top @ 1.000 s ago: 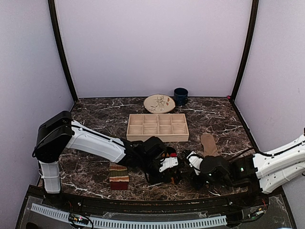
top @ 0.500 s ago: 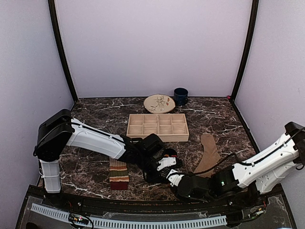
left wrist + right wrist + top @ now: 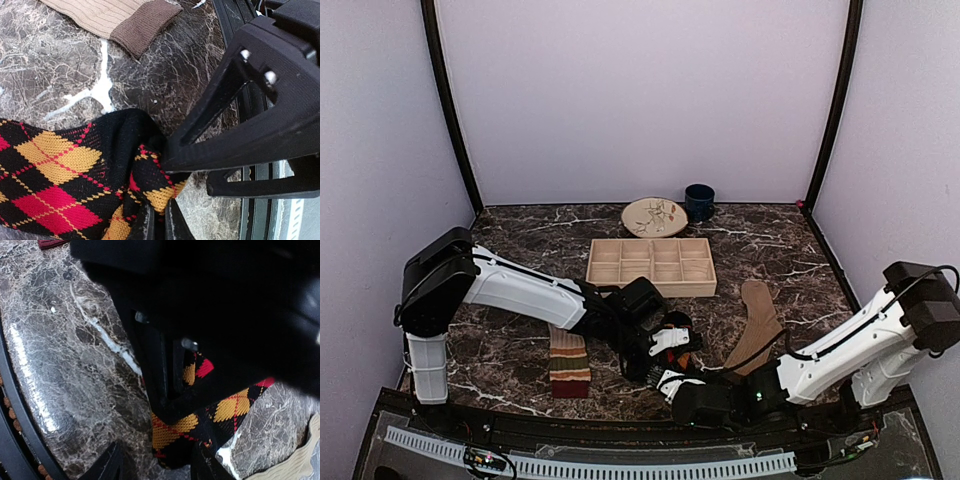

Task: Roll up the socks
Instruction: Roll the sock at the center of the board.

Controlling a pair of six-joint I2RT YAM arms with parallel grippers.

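Note:
The black argyle sock [image 3: 55,175] with red and orange diamonds lies at the table's near middle, mostly hidden under both grippers in the top view [image 3: 680,348]. My left gripper [image 3: 159,226] is shut on a bunched fold of it [image 3: 658,362]. My right gripper [image 3: 155,467] is open, its fingers either side of the sock's end [image 3: 175,432], just in front of the left gripper [image 3: 678,388]. The striped sock [image 3: 569,366] lies flat to the left. The tan ribbed sock [image 3: 756,325] lies flat to the right, with its brown cuff in the left wrist view [image 3: 142,25].
A wooden compartment tray [image 3: 650,266] stands behind the grippers. A patterned plate [image 3: 654,216] and a dark blue mug [image 3: 699,201] are at the back. The table's black front rail [image 3: 620,425] runs right below the right gripper.
My right arm has swung left along the front edge, bringing its gripper in front of the left gripper and around the argyle sock's end. The left gripper has barely moved.

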